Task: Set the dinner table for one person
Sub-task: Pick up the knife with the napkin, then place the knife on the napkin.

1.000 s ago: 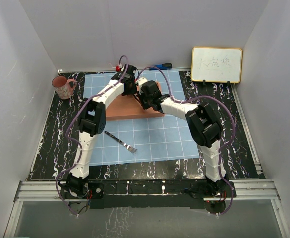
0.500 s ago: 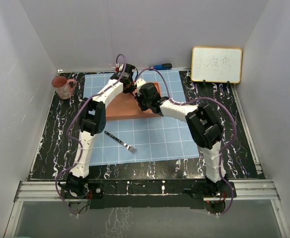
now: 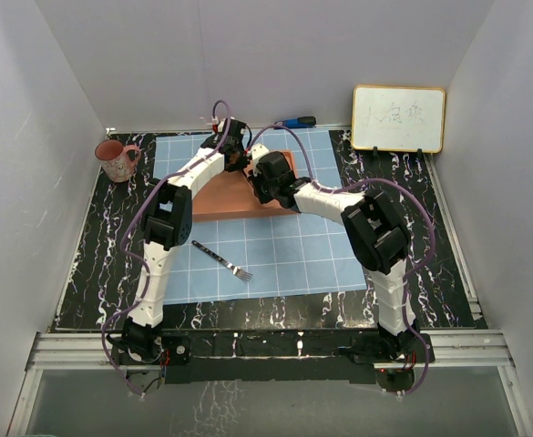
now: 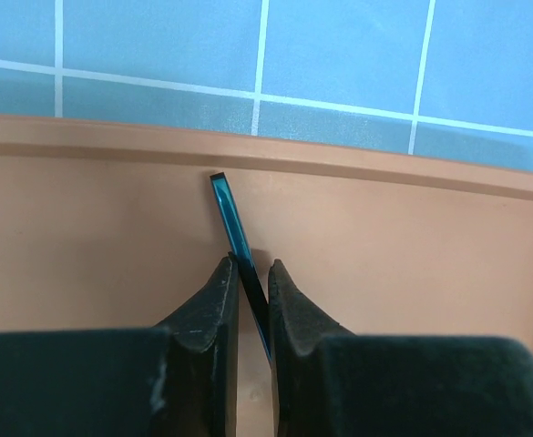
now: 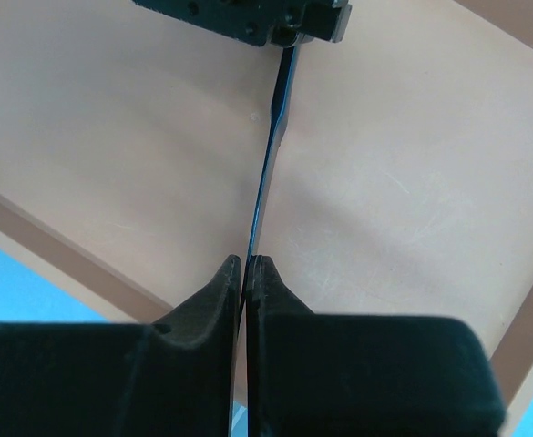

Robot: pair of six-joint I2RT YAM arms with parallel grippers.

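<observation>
Jointly, left gripper and right gripper pinch one thin utensil.

**Around the setting**

A light-blue gridded cloth carries an orange tray at its far side and a fork lying aslant near its left edge. A thin blue strip is over the tray. A pink mug stands far left, a whiteboard far right, and a blue pen beyond the cloth.

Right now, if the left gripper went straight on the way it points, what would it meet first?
Probably the orange tray, its floor, short of the far rim. The thin blue strip held in the left gripper sticks out past the jaws, so its tip would touch first; depth is unclear.
</observation>
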